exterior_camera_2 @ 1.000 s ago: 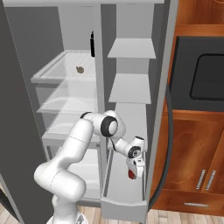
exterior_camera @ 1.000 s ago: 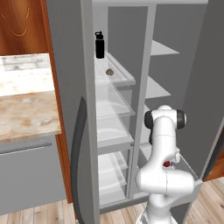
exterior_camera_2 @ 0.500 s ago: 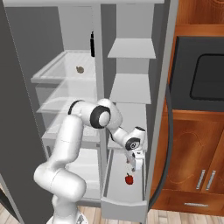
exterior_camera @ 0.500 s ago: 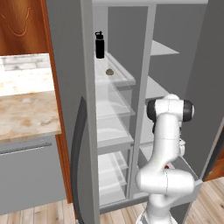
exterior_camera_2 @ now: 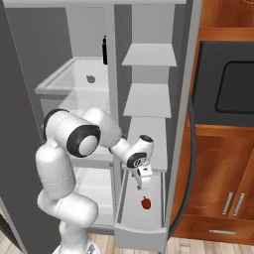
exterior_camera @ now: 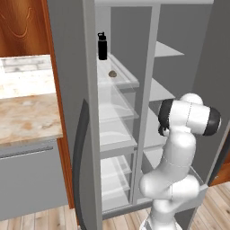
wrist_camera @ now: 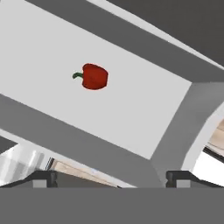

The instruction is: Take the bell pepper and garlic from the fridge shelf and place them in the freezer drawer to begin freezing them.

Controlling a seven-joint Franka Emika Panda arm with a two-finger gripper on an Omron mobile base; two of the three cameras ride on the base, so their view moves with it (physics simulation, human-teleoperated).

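Observation:
A red bell pepper lies alone on the floor of the pulled-out freezer drawer. My gripper hangs a little above it, open, its fingers wide apart with nothing between them. The garlic, a small tan lump, rests on the translucent fridge shelf high in the left compartment, far from the gripper.
A tall black bottle stands behind the garlic. Opaque grey shelves stack above the drawer. A wooden cabinet with a dark oven flanks the right side, and a marble counter the left.
The jaws opened and let go of the bell pepper, which dropped onto the drawer floor. The gripper then rose above it as the arm's elbow swung up.

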